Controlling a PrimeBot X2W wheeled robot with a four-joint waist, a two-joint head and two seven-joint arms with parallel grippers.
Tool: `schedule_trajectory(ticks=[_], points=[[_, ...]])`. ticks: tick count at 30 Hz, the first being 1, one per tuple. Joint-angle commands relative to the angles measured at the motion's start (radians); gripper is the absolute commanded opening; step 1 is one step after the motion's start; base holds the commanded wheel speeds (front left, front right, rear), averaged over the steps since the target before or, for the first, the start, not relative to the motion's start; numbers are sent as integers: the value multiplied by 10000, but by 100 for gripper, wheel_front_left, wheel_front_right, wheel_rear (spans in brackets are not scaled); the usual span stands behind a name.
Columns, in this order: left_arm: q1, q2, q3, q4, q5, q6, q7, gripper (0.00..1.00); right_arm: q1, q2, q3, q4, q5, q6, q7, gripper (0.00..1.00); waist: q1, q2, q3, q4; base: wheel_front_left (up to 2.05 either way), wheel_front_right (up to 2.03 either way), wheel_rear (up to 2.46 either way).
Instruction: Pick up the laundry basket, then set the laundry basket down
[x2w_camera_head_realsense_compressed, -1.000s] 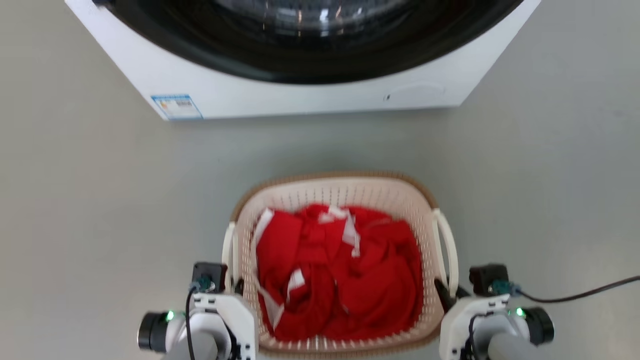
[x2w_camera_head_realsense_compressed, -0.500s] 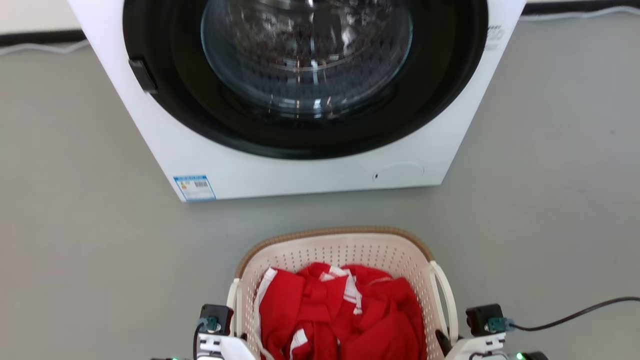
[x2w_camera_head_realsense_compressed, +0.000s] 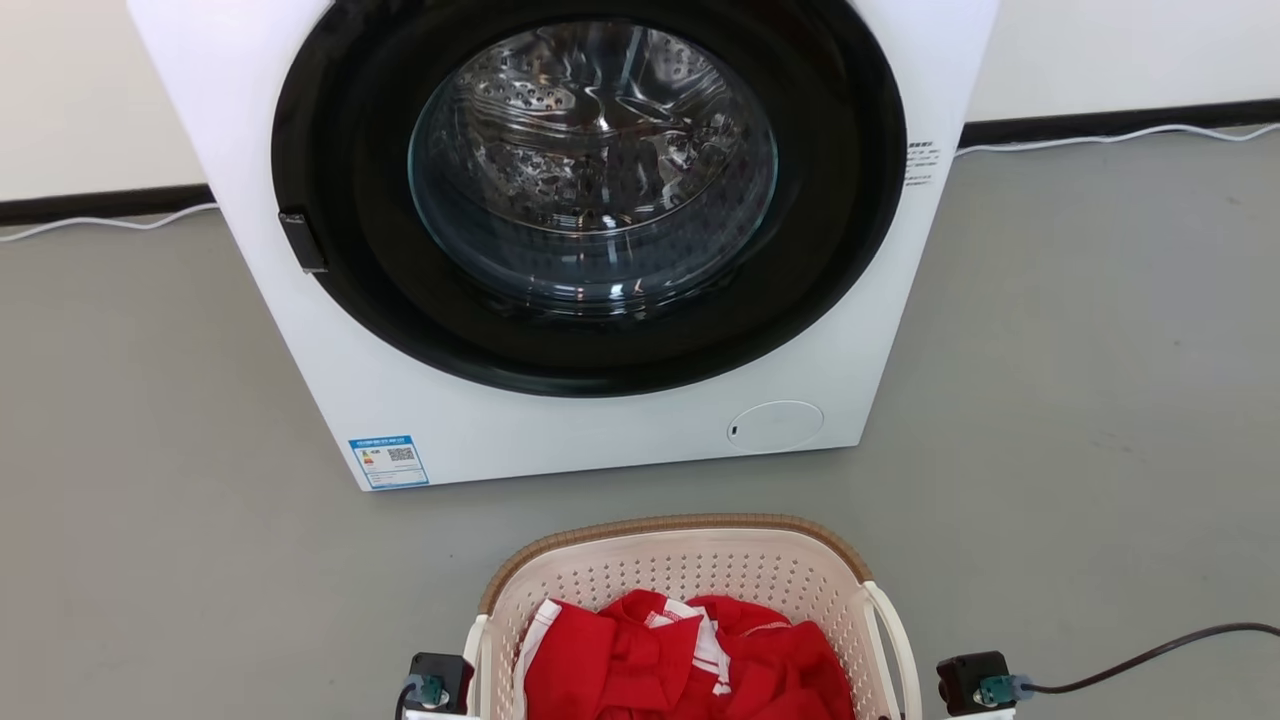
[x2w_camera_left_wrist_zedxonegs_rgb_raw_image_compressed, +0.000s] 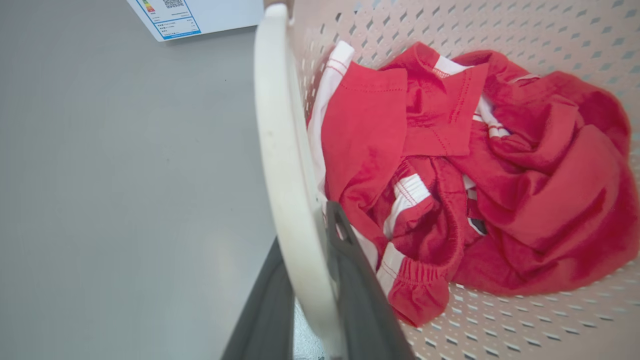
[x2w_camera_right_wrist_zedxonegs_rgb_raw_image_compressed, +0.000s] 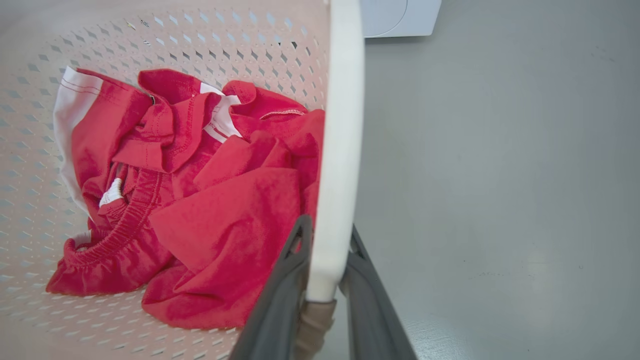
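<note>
The laundry basket (x2w_camera_head_realsense_compressed: 680, 565) is cream-white and perforated with a brown woven-look rim, and it sits at the bottom centre of the head view, holding crumpled red clothes (x2w_camera_head_realsense_compressed: 690, 655) with white stripes. In the left wrist view its white left handle (x2w_camera_left_wrist_zedxonegs_rgb_raw_image_compressed: 280, 150) runs between my two dark fingers, and my left gripper (x2w_camera_left_wrist_zedxonegs_rgb_raw_image_compressed: 306, 229) is shut on it. In the right wrist view the white right handle (x2w_camera_right_wrist_zedxonegs_rgb_raw_image_compressed: 340, 150) passes between the fingers of my right gripper (x2w_camera_right_wrist_zedxonegs_rgb_raw_image_compressed: 327, 229), which is likewise shut on it. The basket's underside is hidden.
A white front-loading washing machine (x2w_camera_head_realsense_compressed: 600, 445) with a dark round door stands on the grey floor just beyond the basket. A black cable (x2w_camera_head_realsense_compressed: 1150, 650) trails off to the right. A white cord (x2w_camera_head_realsense_compressed: 1100, 135) lies along the back wall.
The whole head view has shifted, so the camera has risen: the washer's full door now shows and the basket sits at the bottom edge. Both grippers keep their hold on the handles.
</note>
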Motion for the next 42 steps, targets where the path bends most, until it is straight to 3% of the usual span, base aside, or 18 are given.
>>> schedule_trajectory(ticks=[1,42], points=[[-136,399,142,-19,-34,-35,-16,0,38,-223,184,16,70,33,-37,0,1,0,-55,-45,0,0,0],[-439,399,-798,277,-886,85,605,0,-318,-223,1137,326,962,33,281,0,1,0,-278,-294,0,0,0]])
